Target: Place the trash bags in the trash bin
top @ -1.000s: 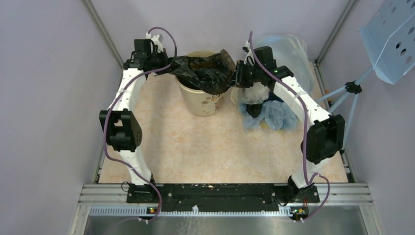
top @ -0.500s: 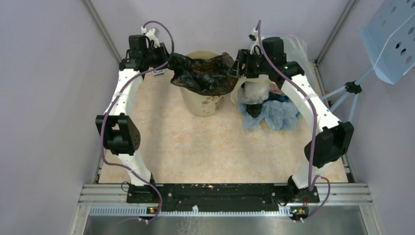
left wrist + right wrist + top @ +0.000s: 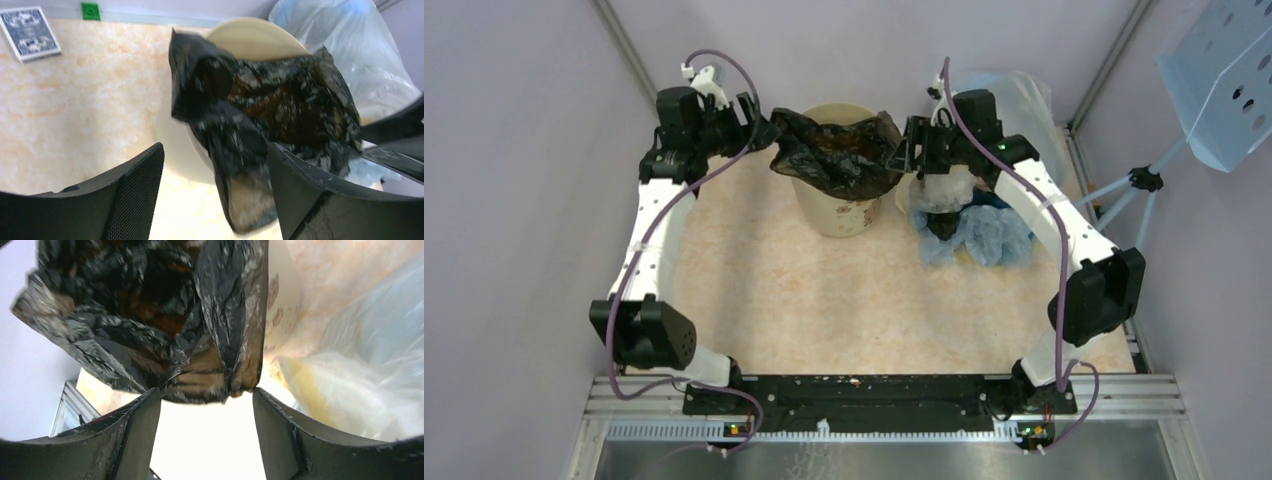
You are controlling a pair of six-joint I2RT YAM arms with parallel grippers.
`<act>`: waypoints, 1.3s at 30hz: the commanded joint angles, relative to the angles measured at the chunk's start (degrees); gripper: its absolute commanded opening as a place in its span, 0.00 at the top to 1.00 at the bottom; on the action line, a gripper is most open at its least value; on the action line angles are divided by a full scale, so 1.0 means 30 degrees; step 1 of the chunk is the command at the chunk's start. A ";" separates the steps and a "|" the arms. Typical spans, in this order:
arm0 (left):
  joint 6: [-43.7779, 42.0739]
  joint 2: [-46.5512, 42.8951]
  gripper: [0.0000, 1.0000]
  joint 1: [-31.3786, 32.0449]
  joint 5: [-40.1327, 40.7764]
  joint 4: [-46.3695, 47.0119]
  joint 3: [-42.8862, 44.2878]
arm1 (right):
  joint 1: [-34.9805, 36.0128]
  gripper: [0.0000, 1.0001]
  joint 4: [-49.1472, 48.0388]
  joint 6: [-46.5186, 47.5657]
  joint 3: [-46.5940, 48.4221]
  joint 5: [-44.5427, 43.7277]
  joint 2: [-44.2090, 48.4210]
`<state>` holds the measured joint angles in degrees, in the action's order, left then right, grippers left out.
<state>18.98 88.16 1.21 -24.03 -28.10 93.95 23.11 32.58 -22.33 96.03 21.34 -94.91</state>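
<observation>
Worktop: beige, marbled pattern. Ref. point for all positions: trash bin, a cream tapered tub with brown print on its side, standing upright at the rear centre of the worktop.

1. Clear whitish sack: right of and behind the bin, against the rear wall.
2. Black trash bag: crumpled, draped across the bin's mouth. It overhangs the rim on the left and right sides, and part of the rear rim is exposed. It is on top of the bin, not pushed down inside.
3. Blue crumpled bag: on the worktop, right of the bin, near it.
4. Left claw: at the bin's left rim, level w/ the bag. Fingers are spread wide and a flap of the bag hangs between them, not pinched.
5. Right claw: at the bin's right rim. Fingers are spread and the bag's edge sits at the gap, not clamped.
6. Card box: flat on the worktop, well left of the bin (left wrist view).
7. Green tag: on the wall base, left of the bin.
</observation>
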 commanded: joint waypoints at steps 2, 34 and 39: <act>0.1633 -0.3372 0.21 -0.0092 -0.1348 0.1918 -0.3277 | 0.0541 0.33 -0.1358 -0.0715 -0.1818 0.0425 0.1994; 0.3433 -0.7248 1.00 -0.0287 -0.1648 0.4232 -1.1755 | 0.1084 0.54 -0.5222 -0.3571 -0.5572 -0.0552 0.2465; 0.3719 -0.7148 1.00 -0.0287 -0.1883 0.5754 -1.3749 | 0.1080 0.59 -0.5503 -0.3496 -0.5805 -0.0711 0.2338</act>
<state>31.09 66.41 0.62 -29.98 -14.68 55.86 25.82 17.54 -33.50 79.00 20.27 -87.77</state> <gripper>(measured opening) 0.004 0.438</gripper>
